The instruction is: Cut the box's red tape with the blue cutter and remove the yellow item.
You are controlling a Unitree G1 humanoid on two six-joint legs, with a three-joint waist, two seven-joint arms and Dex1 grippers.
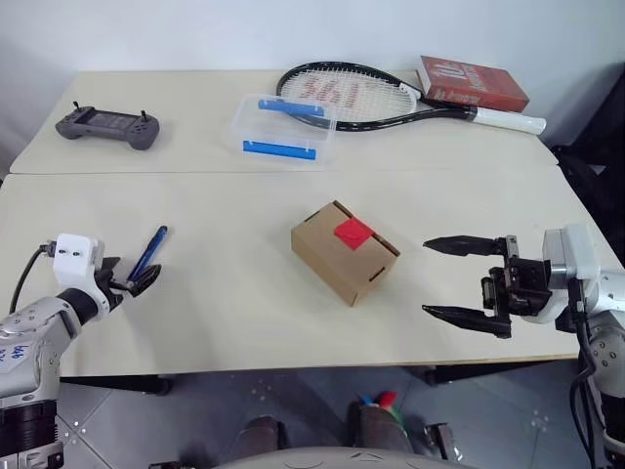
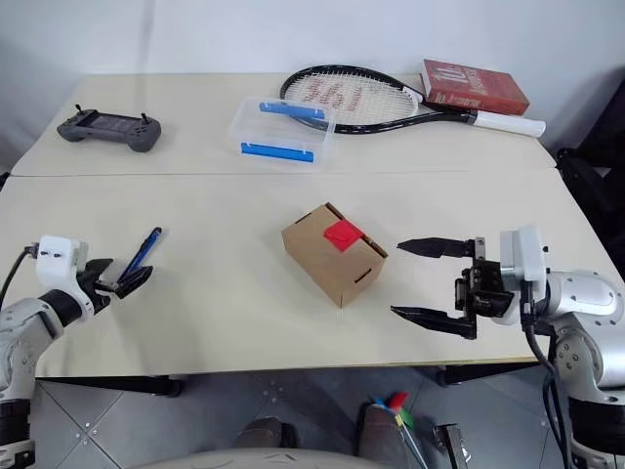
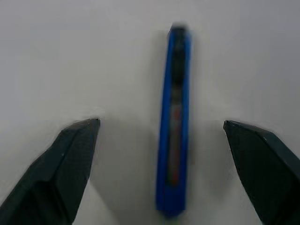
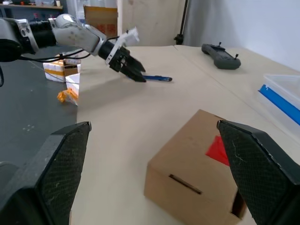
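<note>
Box (image 1: 345, 251) near table (image 1: 225, 313) middle, closed, set corner-on, long axis running from far left toward near right; tuck slot on the near right face. Red tape (image 1: 353, 233), a small square, stuck on top toward the far edge. Cutter (image 1: 147, 252) flat on the table at the left, well apart from the box, long axis from near left to far right, far end angled slightly toward the box; which end carries the tip cannot be told. Left gripper (image 1: 132, 282) low at the cutter's near end, fingers spread wide, holding nothing; in the left wrist view, cutter lying lengthwise between the two fingers (image 3: 70, 159), clear of both, pointing straight away along them. Right gripper (image 1: 459, 278) to the right of the box, just beside it but apart, pointing left toward it, fingers wide open one above the other, empty; in the right wrist view, box framed between both fingers (image 4: 258, 164) with tape facing up. Yellow item hidden. On the far table: game controller (image 1: 107, 127) at left, clear container (image 1: 283, 129) with blue clips in the middle, racket (image 1: 361, 96) just beside it, red book (image 1: 474, 84) at right beside the racket's throat.
</note>
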